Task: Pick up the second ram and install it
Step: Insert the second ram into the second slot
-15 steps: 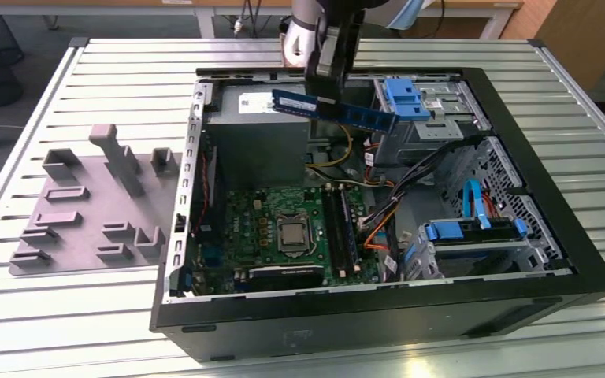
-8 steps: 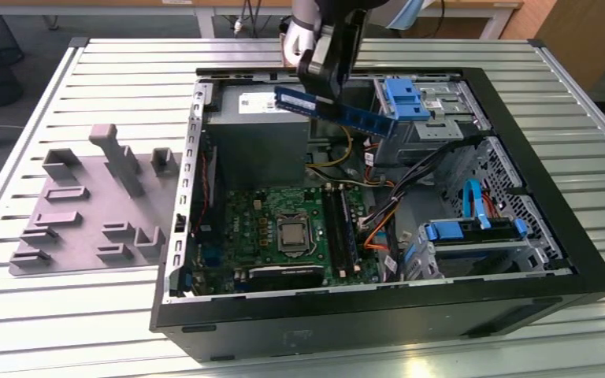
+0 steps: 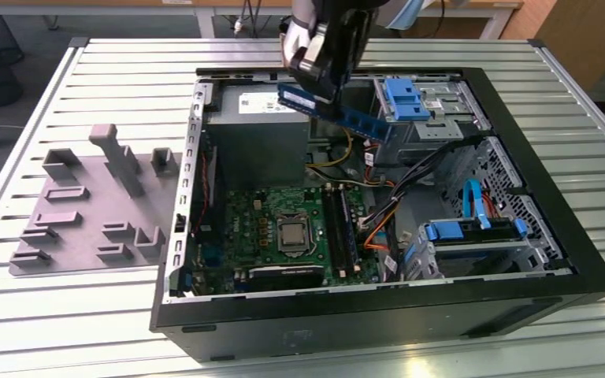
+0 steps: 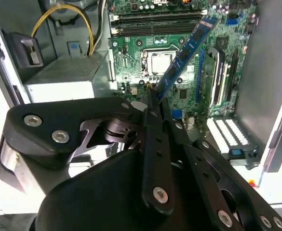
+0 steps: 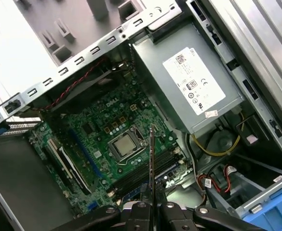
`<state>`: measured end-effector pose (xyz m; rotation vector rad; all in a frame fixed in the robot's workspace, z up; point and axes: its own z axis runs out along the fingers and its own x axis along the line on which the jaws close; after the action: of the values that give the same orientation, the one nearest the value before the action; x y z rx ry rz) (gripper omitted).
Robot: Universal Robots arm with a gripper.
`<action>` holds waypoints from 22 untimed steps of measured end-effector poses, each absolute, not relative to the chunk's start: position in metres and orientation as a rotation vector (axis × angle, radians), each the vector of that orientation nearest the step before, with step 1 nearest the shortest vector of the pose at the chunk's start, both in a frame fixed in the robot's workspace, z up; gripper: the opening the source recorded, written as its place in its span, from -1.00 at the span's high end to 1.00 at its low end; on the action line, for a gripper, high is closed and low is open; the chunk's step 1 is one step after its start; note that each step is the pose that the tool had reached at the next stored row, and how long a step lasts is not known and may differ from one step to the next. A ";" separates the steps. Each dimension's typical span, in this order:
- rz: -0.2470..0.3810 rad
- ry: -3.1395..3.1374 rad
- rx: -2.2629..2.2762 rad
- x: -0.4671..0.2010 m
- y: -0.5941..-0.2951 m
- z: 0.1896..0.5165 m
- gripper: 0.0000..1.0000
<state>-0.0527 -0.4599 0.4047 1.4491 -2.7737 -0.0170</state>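
Blue-green second ram hangs tilted in the air above the motherboard, not touching it; my gripper is clamped near its middle. Grey power supply sits just beside the motherboard, grey fixture blocks well apart from it, outside the case.

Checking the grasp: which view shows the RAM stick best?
Second wrist view: the long flat blue-green RAM stick shows its broad face with dark chips, held in the black pincer. The exterior view shows it tilted above the open black computer case. The first wrist view shows it edge-on, a thin line.
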 end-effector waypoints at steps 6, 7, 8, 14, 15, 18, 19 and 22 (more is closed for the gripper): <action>-0.016 -2.842 1.309 -0.053 -0.460 0.404 0.73; -0.016 -2.853 1.285 -0.053 -0.460 0.404 0.73; -0.015 -2.864 1.261 -0.053 -0.460 0.404 0.73; -0.013 -2.924 1.112 -0.053 -0.460 0.404 0.73; -0.013 -2.935 1.085 -0.053 -0.460 0.404 0.73; -0.012 -2.961 1.010 -0.053 -0.460 0.404 0.73; -0.011 -2.969 0.985 -0.053 -0.460 0.403 0.73; -0.010 -2.994 0.909 -0.053 -0.460 0.403 0.73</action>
<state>-0.0527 -0.4598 0.4033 0.9086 -2.9936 -0.0105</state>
